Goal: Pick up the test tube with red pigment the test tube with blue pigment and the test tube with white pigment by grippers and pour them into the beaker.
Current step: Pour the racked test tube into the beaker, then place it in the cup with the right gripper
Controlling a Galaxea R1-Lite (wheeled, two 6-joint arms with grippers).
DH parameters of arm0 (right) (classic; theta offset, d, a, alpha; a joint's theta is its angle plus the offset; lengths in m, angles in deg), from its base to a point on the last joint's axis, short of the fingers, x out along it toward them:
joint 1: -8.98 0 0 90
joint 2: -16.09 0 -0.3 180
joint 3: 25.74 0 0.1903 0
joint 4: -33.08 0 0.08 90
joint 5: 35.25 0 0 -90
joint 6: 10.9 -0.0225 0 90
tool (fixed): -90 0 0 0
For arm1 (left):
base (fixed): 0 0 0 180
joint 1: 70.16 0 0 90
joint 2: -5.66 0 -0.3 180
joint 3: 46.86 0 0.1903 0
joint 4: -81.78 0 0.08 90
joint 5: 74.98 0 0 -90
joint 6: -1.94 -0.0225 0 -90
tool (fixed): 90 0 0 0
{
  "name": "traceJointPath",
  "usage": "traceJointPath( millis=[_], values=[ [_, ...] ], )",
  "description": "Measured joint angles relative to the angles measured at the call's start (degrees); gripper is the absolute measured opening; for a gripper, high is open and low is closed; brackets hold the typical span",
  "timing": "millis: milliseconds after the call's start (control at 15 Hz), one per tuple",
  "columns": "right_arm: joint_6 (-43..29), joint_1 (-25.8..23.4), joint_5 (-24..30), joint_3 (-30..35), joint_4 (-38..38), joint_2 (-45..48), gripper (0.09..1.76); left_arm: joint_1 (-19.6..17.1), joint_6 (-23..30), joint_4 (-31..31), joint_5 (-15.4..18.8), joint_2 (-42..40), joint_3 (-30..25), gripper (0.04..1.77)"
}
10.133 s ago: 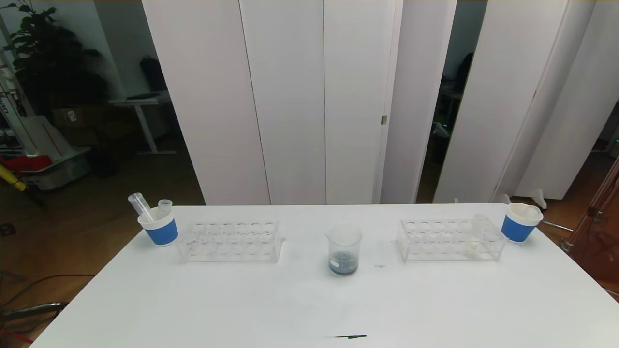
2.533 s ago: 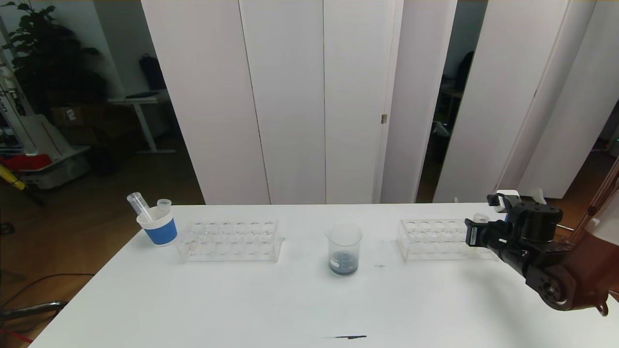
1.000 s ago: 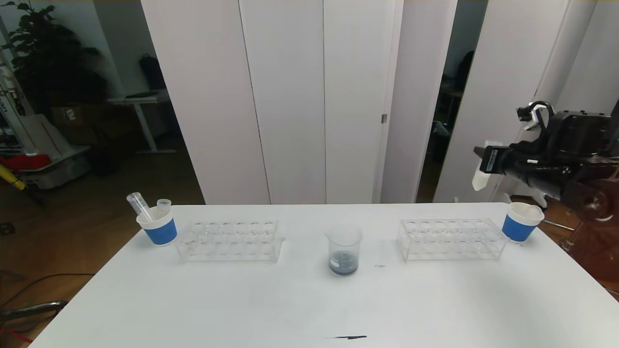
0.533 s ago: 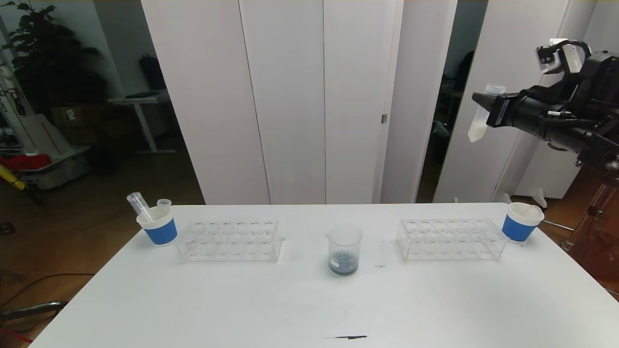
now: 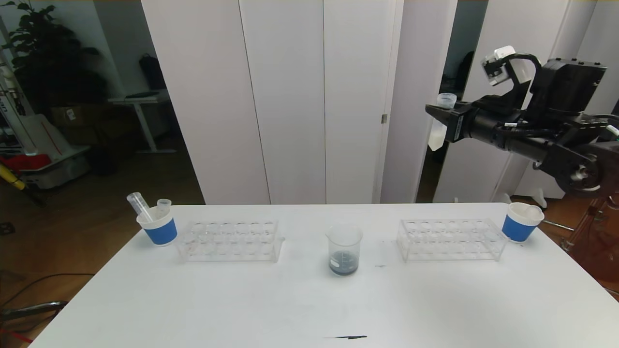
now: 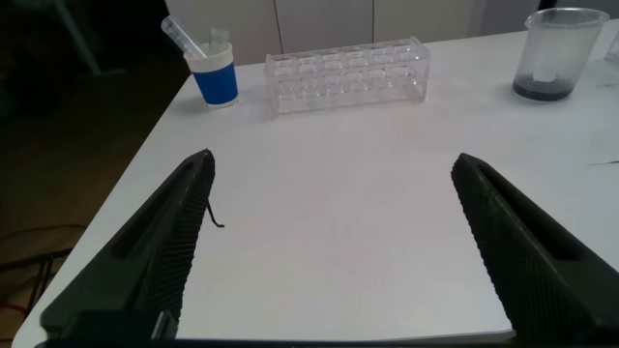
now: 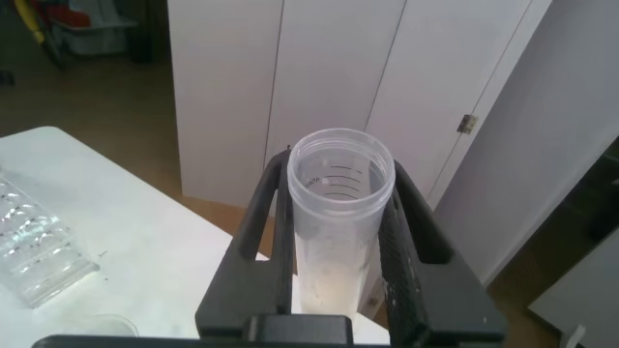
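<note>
White table (image 5: 290,304): two racks (image 5: 229,240), two cups (image 5: 158,227).

We're looking at a matt white table (image 5: 242,299), smooth, with hardly any glare. The beaker (image 5: 344,249) looks like clear glass or plastic, we can't tell which, faintly glossy. Both tube racks (image 5: 229,240) (image 5: 450,239) look like see-through acrylic with shiny edges. The cups (image 5: 157,226) (image 5: 520,221) seem to be paper with a matt blue band. The test tube with white pigment (image 7: 337,222) is clear, smooth plastic with a slightly frosted look, and the right gripper (image 5: 441,117) pinching it is matt black plastic. The left gripper (image 6: 329,251) has ribbed black pads.
</note>
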Motion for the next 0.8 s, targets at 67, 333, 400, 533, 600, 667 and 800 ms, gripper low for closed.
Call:
traceJointPath(
  millis=[67,333,400,533,600,667,800],
  values=[
    [0.17,1.90,-0.17,0.17,-0.27,-0.69,0.58,0.00,0.00,0.00,-0.02,0.00,0.00,1.75],
    [7.03,5.97,0.50,2.27,-7.83,-4.61,0.58,0.00,0.00,0.02,0.00,0.00,0.00,1.75],
    [9.64,6.47,0.74,3.28,-8.42,-5.71,0.58,-0.02,0.00,0.00,0.00,0.00,0.00,1.75],
    [12.11,7.24,2.89,4.19,-8.97,-7.83,0.58,0.00,0.00,0.02,0.00,0.00,0.00,1.75],
    [13.90,7.69,5.40,4.30,-9.59,-8.92,0.58,0.00,0.00,0.02,0.00,0.00,0.00,1.75],
    [15.32,8.07,7.33,4.39,-10.76,-9.84,0.58,0.00,0.00,0.02,0.00,0.00,0.00,1.75],
    [17.23,8.62,9.01,4.78,-11.70,-11.30,0.58,0.00,-0.02,0.00,0.00,0.00,0.00,1.75]
  ],
)
